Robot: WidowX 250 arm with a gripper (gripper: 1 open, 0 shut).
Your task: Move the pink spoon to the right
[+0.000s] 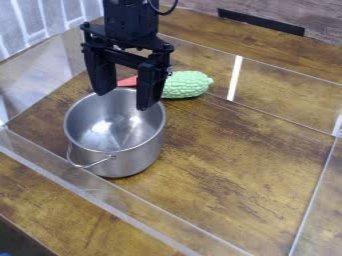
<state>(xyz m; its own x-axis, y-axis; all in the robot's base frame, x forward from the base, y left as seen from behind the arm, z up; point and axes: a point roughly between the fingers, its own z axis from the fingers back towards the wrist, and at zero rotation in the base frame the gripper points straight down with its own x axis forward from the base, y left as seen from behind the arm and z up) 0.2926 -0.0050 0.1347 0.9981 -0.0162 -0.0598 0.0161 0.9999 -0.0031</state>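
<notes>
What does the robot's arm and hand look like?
The robot's arm is black and chunky, and it comes in from the top of the picture. A thin dark cable curves beside it near the top. Its black hand has a wide, blocky body with two dark prongs pointing down. I can't make out any writing on it.

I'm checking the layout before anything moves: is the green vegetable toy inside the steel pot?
No, the green vegetable toy lies on the table, outside the pot.

wide bare wood right of the steel pot, green bumpy vegetable blocking behind, pincer over the pot
</notes>
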